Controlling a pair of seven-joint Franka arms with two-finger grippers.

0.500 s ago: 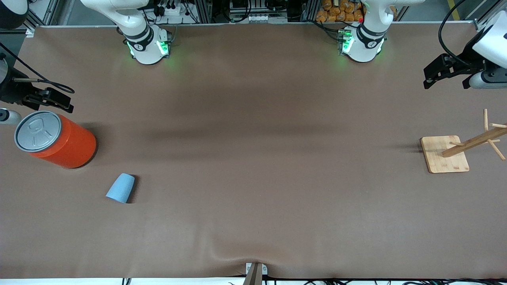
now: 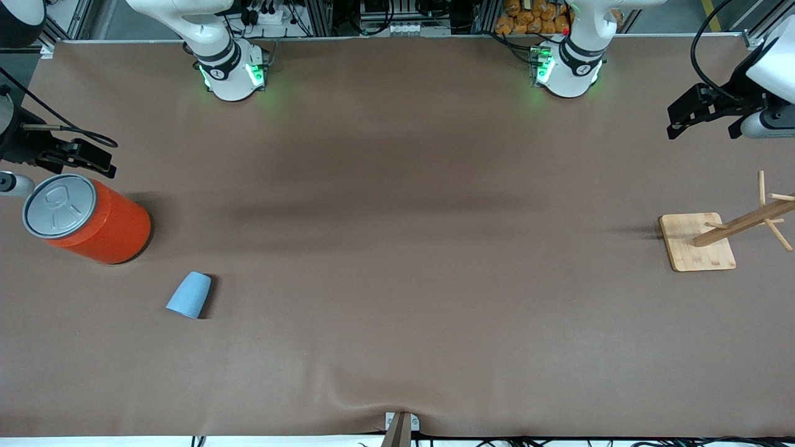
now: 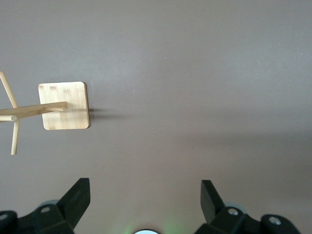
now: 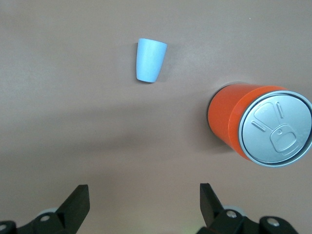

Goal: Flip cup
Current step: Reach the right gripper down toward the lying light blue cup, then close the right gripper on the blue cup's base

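1. The cup (image 2: 189,295) sits on the brown table (image 2: 397,261) toward the right arm's end, and it looks like it's lying on its side: tapered side showing, no dark inside showing. So its long axis is roughly horizontal, probably, though the views aren't totally conclusive.

2. Near it, farther from the front camera, stands the orange can (image 2: 87,218) with the grey lid. The two are apart, not touching.

3. The right gripper (image 2: 77,158) hovers by the can, even farther from the front camera, jaws spread wide with nothing in them. From there the cup lies past the can, toward the front camera.

4. The left gripper (image 2: 705,112) waits over the left arm's end of the table, also wide open and empty, near the wooden rack (image 2: 699,242).

5. The right arm is clearly nearer, so the flip looks like its job.
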